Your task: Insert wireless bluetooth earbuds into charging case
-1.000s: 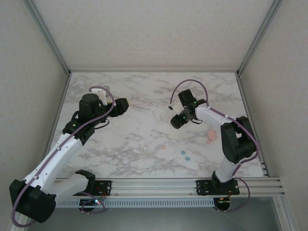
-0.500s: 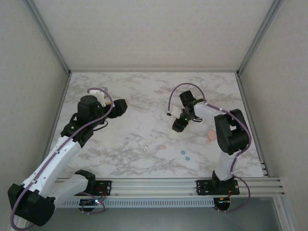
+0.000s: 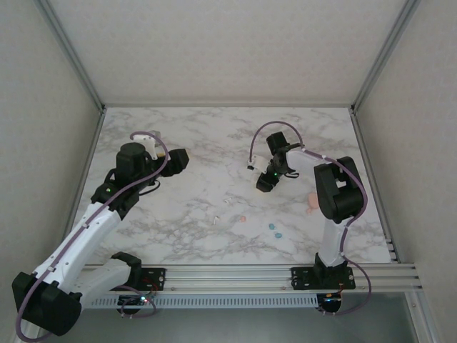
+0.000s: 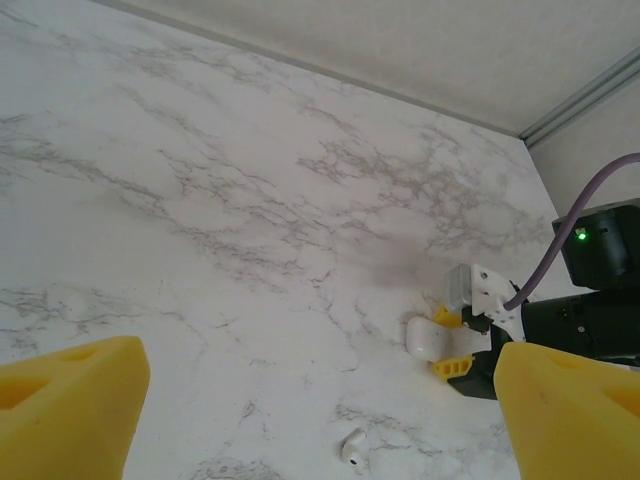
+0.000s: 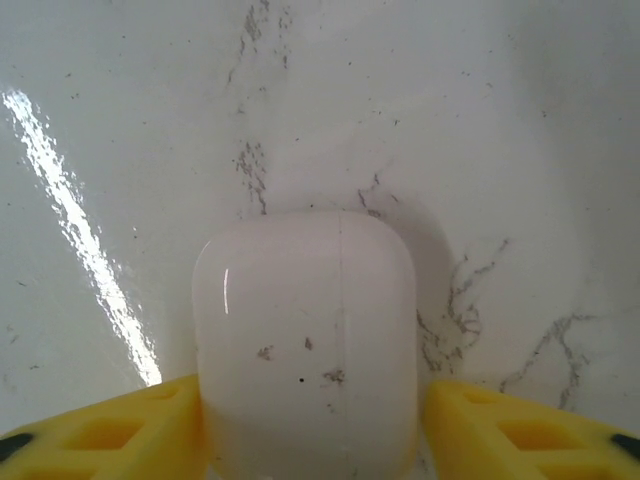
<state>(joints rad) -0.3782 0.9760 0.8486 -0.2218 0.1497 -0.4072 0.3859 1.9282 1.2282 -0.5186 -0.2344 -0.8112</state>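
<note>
**Wireless bluetooth earbuds (image 3: pixel 214 220) scattered as white case is bracketed**

The earbuds are seen loose on the marble table (image 3: pixel 178 214), near its front middle. White ones are joined by a pink-orange earbud (image 3: pixel 242 219) just beside them and a teal pair (image 3: pixel 275 230) further right. None is seated in a case.

Further back, the white case (image 5: pixel 305 340) is shown closed and is flanked by the yellow fingers (image 5: pixel 110 435) of the right gripper (image 5: pixel 312 425). The jaws are set close against both its sides, but whether it is actually clamped cannot be told. For a good grip, the case is judged to be already centred between the pads. It should be squeezed low enough that it is neither tipped nor squirted out, with the lid side left free for opening.

The left gripper (image 4: pixel 318 385) is held wide open and empty, well apart from the case. A pink-orange case (image 3: pixel 312 202) is found just beside the right arm and could be knocked by its elbow. The nearest white earbud (image 4: pixel 352 446) is seen clear of the fingers.
</note>
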